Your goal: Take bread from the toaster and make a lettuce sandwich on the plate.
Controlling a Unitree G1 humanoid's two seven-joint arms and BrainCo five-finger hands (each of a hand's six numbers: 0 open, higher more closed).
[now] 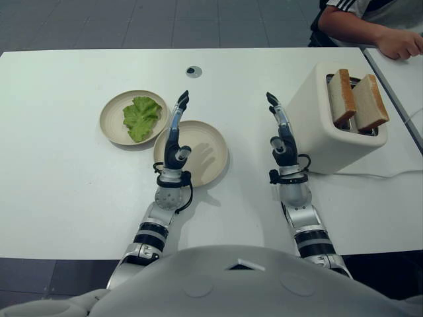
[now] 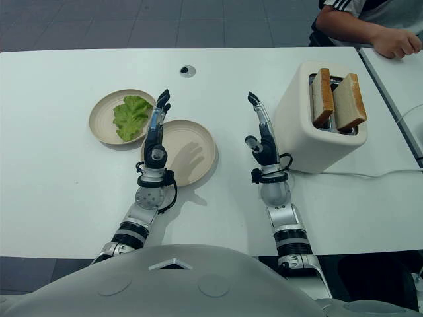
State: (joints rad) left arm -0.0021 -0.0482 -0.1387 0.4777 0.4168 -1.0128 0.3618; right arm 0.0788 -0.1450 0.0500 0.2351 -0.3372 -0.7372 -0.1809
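A white toaster (image 1: 317, 132) stands at the right of the table with two bread slices (image 1: 357, 99) sticking up from its slots. A beige plate (image 1: 205, 155) lies bare in the middle. To its left a second beige plate (image 1: 112, 122) carries a lettuce leaf (image 1: 141, 117). My left hand (image 1: 176, 135) is held edge-on over the left rim of the middle plate, fingers straight, holding nothing. My right hand (image 1: 282, 132) stands open just left of the toaster, also with nothing in it.
A small dark round fitting (image 1: 193, 70) sits in the tabletop at the back centre. The toaster's white cord (image 1: 390, 175) runs right along the table. A second table edge (image 1: 396, 79) adjoins at the right, where a person's arm rests.
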